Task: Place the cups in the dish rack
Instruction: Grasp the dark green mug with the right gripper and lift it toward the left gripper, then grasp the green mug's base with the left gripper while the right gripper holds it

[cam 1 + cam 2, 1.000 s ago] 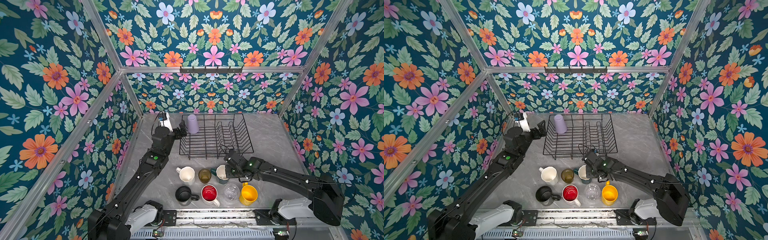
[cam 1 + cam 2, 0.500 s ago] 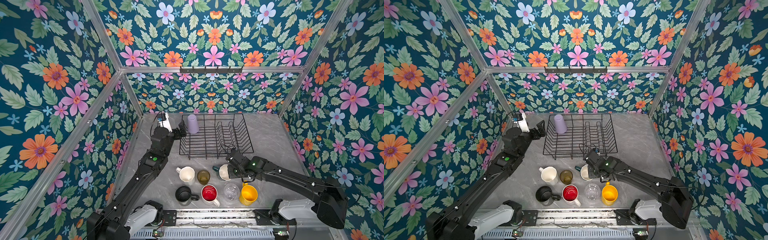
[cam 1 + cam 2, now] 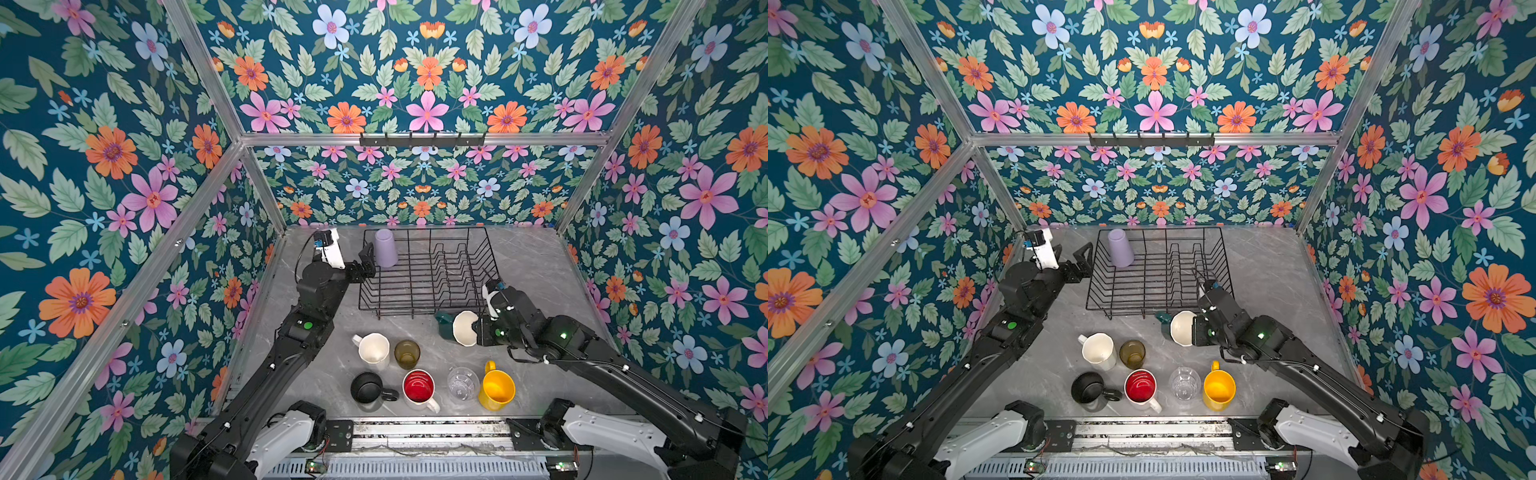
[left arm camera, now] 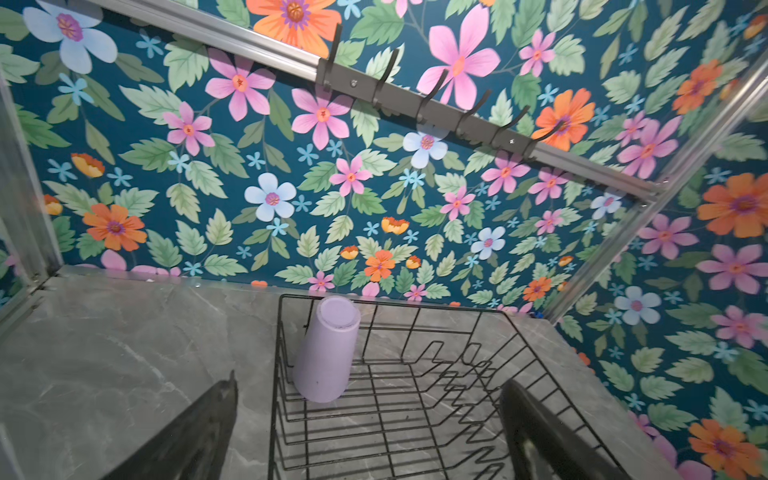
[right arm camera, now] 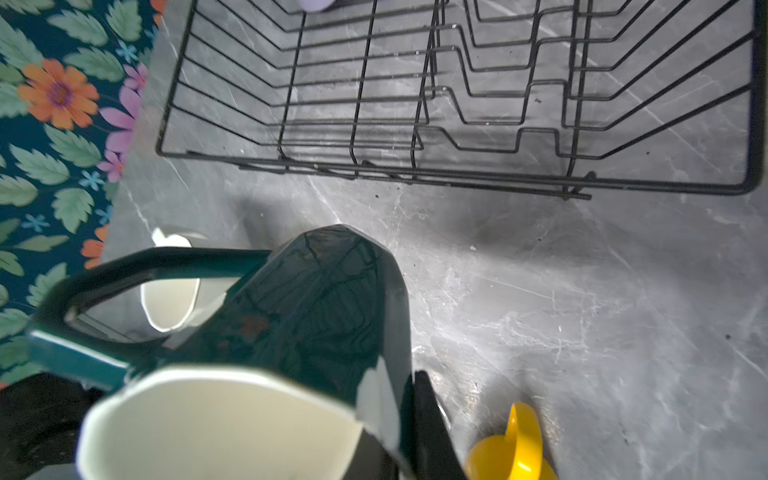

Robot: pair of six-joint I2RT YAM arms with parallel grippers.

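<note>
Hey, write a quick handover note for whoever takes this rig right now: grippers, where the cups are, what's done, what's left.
Left gripper: open, empty, beside the dish rack at its left end.
Right gripper: shut on the teal mug, tipped sideways, in front of the rack.
Done: lilac tumbler upside down in the rack's far left corner.
Left: rack the teal mug, then the cream mug, amber glass, black mug, red-inside mug, clear glass and yellow mug on the table.
</note>
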